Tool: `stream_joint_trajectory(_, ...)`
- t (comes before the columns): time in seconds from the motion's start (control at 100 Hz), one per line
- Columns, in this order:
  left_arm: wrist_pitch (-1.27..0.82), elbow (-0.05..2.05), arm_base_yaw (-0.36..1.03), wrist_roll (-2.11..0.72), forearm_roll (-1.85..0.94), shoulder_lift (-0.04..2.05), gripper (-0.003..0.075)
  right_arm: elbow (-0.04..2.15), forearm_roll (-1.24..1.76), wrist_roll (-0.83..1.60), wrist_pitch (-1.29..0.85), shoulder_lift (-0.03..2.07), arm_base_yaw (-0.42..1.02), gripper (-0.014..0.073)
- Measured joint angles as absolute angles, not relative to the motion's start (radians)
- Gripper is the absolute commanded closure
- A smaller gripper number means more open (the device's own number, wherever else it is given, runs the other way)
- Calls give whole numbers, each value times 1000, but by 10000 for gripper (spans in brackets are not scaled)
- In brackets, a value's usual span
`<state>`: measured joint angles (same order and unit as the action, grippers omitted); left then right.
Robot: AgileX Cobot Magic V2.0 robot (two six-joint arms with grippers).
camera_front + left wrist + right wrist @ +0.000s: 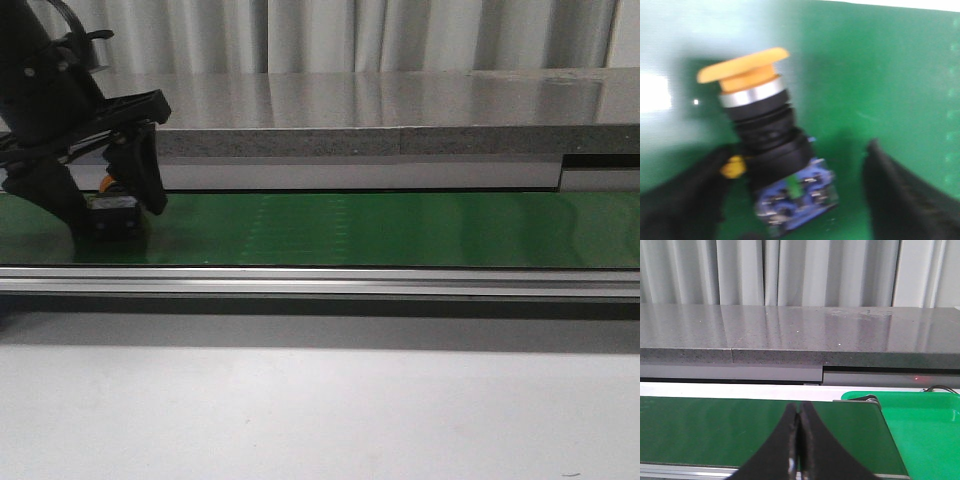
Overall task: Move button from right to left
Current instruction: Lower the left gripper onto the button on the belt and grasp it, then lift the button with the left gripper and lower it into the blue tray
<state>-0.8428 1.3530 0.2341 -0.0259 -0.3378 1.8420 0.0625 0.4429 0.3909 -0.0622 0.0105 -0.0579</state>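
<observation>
The button (765, 135) lies on the green belt (400, 230) at its far left end. Its yellow mushroom head (742, 65) points away from the wrist, and its blue-marked contact body sits between the fingers. My left gripper (799, 150) is open around it: one finger (695, 190) is close against the button's side, the other finger (900, 195) stands clear with green belt showing in the gap. In the front view the left gripper (118, 215) is down on the belt and the button (110, 210) is mostly hidden. My right gripper (799, 410) is shut and empty above the belt's right end.
A grey stone-like counter (380, 105) runs behind the belt, and a metal rail (320, 282) runs along its front. A bright green tray (925, 425) sits just past the belt's right end. White tabletop (320, 410) lies in front.
</observation>
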Motion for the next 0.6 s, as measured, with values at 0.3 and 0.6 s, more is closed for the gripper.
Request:
stream_joint_trajectory(0.3,-860,1394,234,-26,-326,1841,563,63,443,393,-62,10,-58,652)
stream_joint_trajectory(0.6,-914,1472,109,-26,-265,1753,563,63,443,393,-62,10,-58,652)
